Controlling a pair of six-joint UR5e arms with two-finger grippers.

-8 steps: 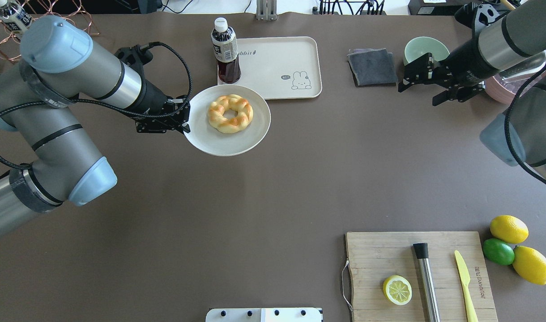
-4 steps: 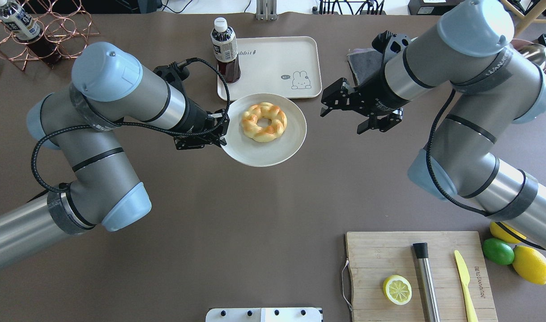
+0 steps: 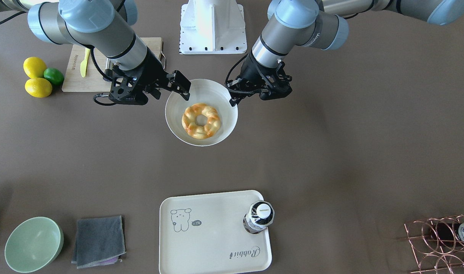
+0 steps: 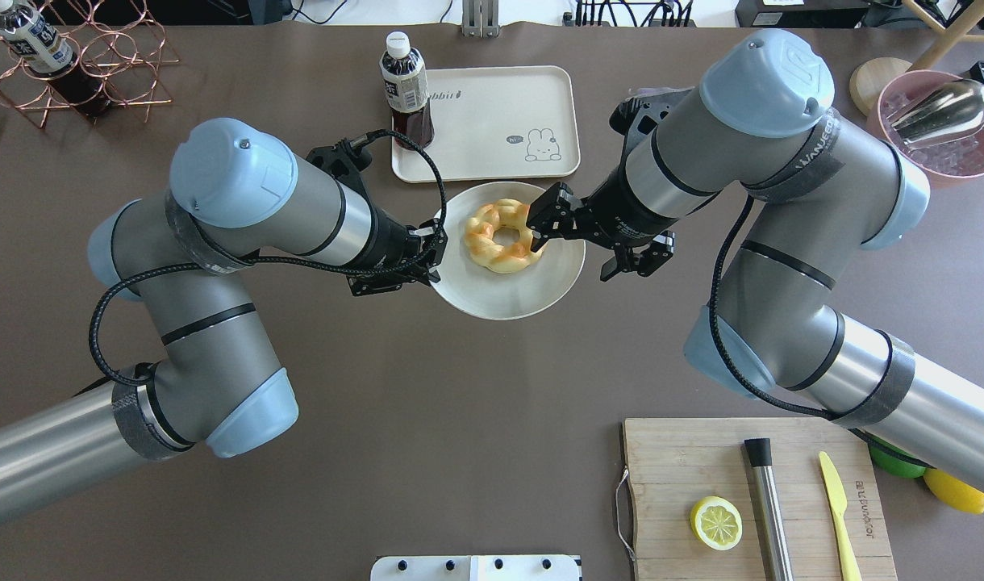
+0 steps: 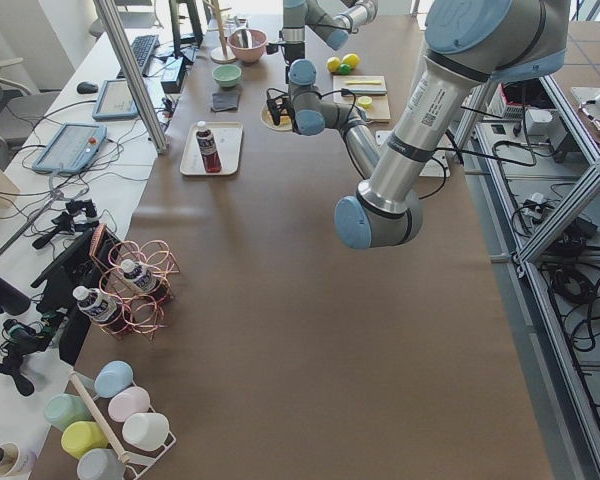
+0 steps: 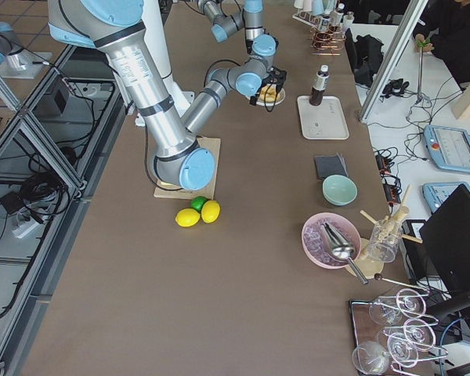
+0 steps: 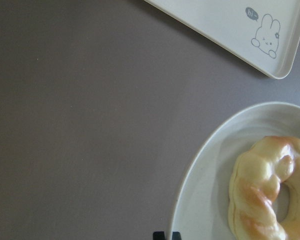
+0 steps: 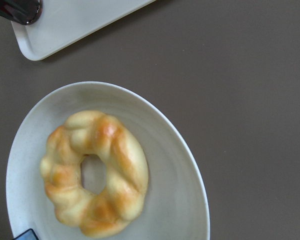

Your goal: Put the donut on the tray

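Brown table, and the left gripper clamps the white plate by its rim, the right gripper spread open opposite, one finger hiding an edge of the donut lying on that plate, just short of the tray with a bottle on its corner.

Seen from overhead, a white plate sat near the centre of the table. A dark bottle stood upright at 12 o'clock, a copper wire rack at 10, a pink bowl at 2. At 5, a wooden board held a lemon half and yellow knife.
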